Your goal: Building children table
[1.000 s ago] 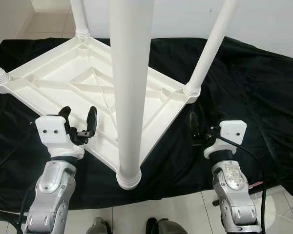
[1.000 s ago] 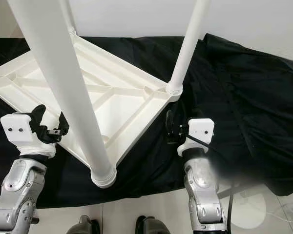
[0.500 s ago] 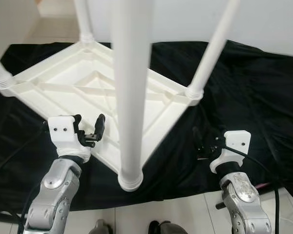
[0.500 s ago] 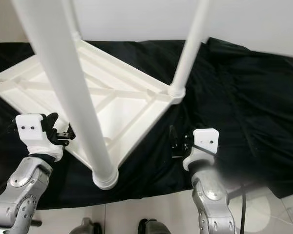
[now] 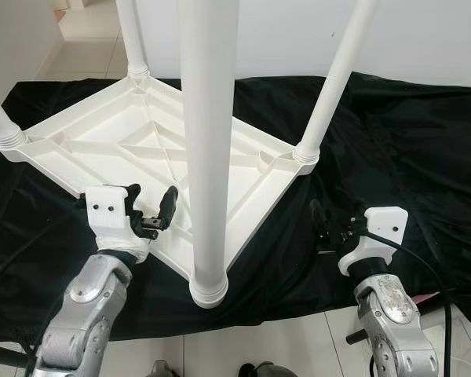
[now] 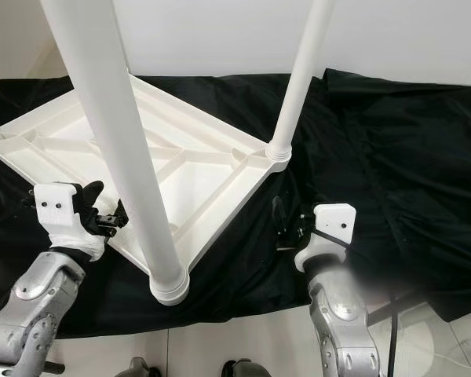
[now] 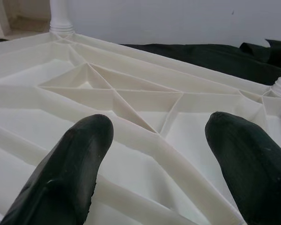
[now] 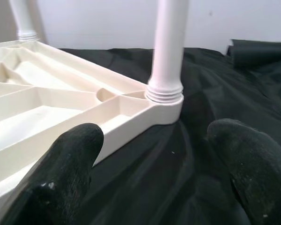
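Left claw [image 5: 151,206], fingers apart over the upturned table [image 5: 102,137] edge, could slip and topple its legs.

A plain white wall [image 5: 424,31] is seen at the far side of the room. The floor [image 5: 298,345] is laid with pale, shiny tiles, split by thin grey lines. A big black cloth [image 5: 408,141] is spread over a work table, and it is crumpled into folds on the right. At the far left, more pale floor [image 5: 86,39] is seen running off past a wall corner. The room is lit brightly and evenly.
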Robot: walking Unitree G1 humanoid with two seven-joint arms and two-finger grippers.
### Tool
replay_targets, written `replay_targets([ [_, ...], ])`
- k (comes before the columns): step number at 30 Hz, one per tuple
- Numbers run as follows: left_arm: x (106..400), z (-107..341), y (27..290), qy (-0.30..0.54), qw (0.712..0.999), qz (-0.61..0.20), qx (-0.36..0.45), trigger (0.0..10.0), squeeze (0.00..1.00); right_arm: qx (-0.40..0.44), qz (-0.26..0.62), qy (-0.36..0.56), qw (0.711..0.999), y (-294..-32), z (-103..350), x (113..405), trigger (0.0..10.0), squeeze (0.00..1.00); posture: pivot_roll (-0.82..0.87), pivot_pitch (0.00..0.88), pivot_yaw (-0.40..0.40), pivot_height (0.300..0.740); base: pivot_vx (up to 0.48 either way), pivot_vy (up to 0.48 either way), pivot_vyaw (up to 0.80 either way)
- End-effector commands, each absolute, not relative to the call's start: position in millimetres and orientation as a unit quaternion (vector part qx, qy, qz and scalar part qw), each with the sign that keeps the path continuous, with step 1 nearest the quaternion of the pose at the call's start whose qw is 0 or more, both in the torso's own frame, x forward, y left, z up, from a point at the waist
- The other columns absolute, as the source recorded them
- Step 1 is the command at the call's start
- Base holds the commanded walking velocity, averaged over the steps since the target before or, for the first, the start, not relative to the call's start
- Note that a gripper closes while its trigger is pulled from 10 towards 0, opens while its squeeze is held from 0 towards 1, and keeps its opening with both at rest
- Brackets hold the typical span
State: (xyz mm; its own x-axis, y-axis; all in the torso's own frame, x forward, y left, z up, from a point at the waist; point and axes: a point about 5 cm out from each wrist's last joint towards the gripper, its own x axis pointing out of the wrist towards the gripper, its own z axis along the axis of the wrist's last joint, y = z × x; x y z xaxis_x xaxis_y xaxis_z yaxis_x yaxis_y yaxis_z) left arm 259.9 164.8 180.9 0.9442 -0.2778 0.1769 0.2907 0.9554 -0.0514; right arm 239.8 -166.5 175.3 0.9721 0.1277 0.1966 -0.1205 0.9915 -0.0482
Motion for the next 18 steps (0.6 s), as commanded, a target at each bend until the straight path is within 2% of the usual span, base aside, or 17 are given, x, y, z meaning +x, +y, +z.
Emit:
replay_targets([
  [1,258.2,180.2,162.2,-0.080,0.969,-0.231,-0.030,10.0,0.00,-0.007,0.113,-0.094,0.989,-158.2,175.4,240.4,10.0,0.00,-0.06,0.116,-0.019,0.740,0.000,0.000,0.00],
  [8,255.4,182.2,167.6,-0.076,0.951,-0.300,0.002,10.0,0.00,-0.010,0.170,-0.080,0.982,-154.3,169.1,244.0,10.0,0.00,-0.05,0.117,-0.017,0.740,0.000,0.000,0.00],
  [18,251.6,181.5,166.8,-0.079,0.949,-0.304,0.012,10.0,0.00,-0.010,0.180,-0.082,0.980,-158.6,171.4,241.7,10.0,0.00,-0.09,0.133,-0.032,0.740,0.000,0.000,0.00],
])
